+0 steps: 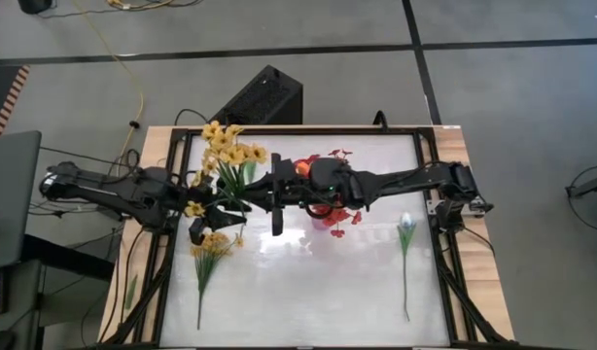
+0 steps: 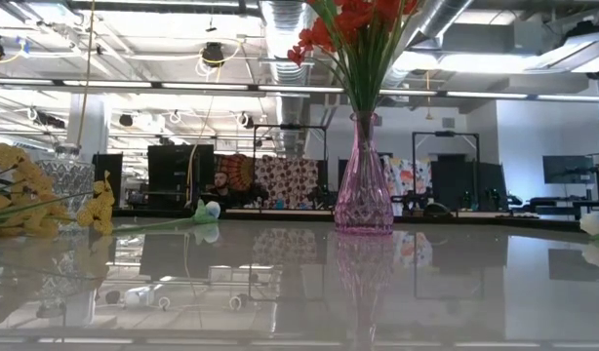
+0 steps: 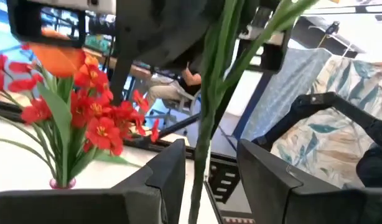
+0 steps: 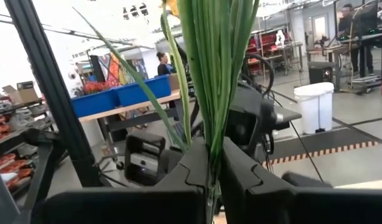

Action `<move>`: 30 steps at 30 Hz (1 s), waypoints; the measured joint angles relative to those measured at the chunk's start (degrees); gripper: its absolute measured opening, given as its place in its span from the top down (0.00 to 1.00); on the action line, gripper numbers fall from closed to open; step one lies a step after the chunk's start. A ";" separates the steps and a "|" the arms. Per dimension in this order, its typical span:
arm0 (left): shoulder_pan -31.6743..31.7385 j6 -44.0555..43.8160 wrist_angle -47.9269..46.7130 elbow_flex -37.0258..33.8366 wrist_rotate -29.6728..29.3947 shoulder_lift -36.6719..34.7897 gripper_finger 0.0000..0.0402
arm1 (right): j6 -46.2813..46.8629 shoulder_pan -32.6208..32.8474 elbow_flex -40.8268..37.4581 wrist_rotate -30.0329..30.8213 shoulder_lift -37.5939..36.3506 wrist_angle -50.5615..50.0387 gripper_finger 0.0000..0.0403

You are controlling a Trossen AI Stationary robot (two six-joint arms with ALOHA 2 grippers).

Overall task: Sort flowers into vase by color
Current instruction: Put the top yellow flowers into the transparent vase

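Two grippers at frame centre: our right gripper (image 4: 213, 171) clamps the stems of a yellow bunch. Left gripper (image 3: 209, 168) sits half-open round the same bunch's stem (image 3: 206, 93), prob. steadying it, not pinching.

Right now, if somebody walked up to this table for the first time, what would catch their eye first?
Probably the pink glass vase of red flowers near the table's middle, tall against the room in the low view. Next, the two dark arms meeting above it: the right gripper is shut on a bunch of green stems, while the left gripper has a stem between its fingers. Yellow flowers lie at the left, and a white tulip lies flat on the right.
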 joint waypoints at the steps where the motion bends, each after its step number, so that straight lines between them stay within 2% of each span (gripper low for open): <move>1: 0.02 0.39 -0.32 0.00 -0.21 -0.47 0.67 | 0.01 0.00 0.00 0.00 0.00 -0.19 0.89; 6: 0.00 2.34 -1.79 0.00 -3.47 -3.34 0.68 | 0.00 0.07 0.00 0.00 0.01 -0.67 0.89; 9: 0.01 2.41 -3.37 0.00 -5.39 -3.90 0.72 | -0.03 0.07 0.00 0.01 0.00 -1.08 0.89; 16: 0.00 2.32 -3.14 0.00 -5.86 -2.63 0.85 | -0.13 -0.13 0.00 0.15 -0.01 -1.31 0.89; 22: 0.02 2.36 -2.94 0.00 -5.66 -1.56 0.87 | 0.00 -0.70 0.00 0.13 -0.01 -1.26 0.89; 25: 0.02 4.12 -2.75 0.00 -6.77 -1.69 0.89 | -0.01 -0.70 0.00 0.13 -0.01 -1.29 0.87; 28: 0.00 6.65 -2.90 0.00 -6.85 -2.18 0.97 | -0.02 -0.72 0.00 0.17 -0.01 -1.21 0.82; 30: 0.00 7.88 -2.96 0.00 -6.73 -2.40 0.98 | 0.04 -0.74 0.00 0.17 -0.01 -1.25 0.79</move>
